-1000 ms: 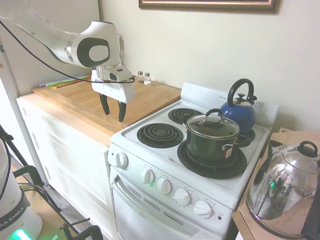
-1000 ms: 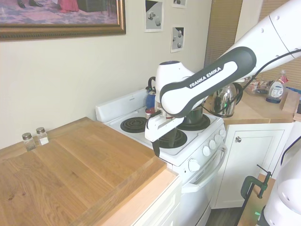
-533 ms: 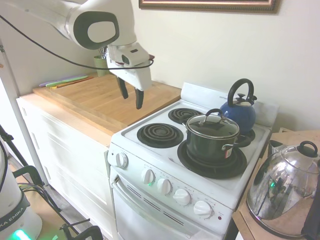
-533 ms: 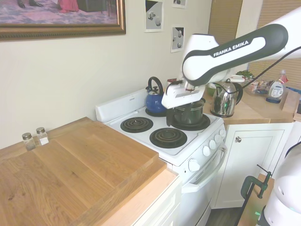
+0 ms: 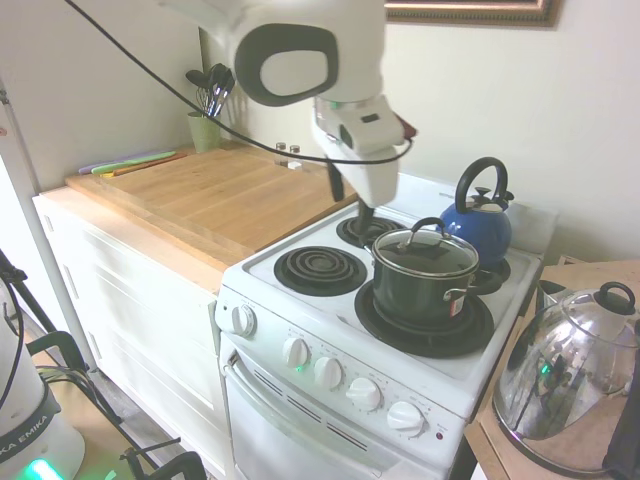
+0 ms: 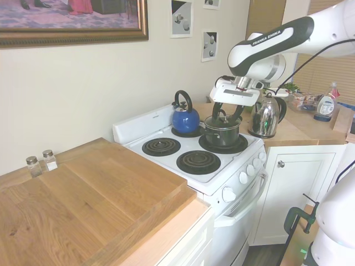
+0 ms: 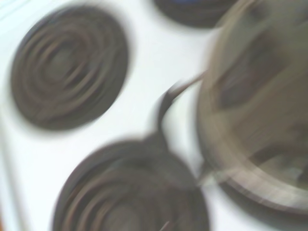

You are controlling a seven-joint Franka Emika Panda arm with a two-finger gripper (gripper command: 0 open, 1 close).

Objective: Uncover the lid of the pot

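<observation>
Gripper [image 6: 226, 112] spread, hovering beside lid [image 5: 426, 252]; lid seated on pot [image 5: 423, 287], front burner.

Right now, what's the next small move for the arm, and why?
Probably move the open tool over the lid's loop handle. The lid sits on the pot, ungrasped, and the first exterior view shows the tool hovering beside it.

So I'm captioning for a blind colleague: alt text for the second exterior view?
A white robot arm's open gripper hangs near the glass lid on a dark pot on a white stove. A blue kettle sits behind; a steel kettle stands beside it.
</observation>
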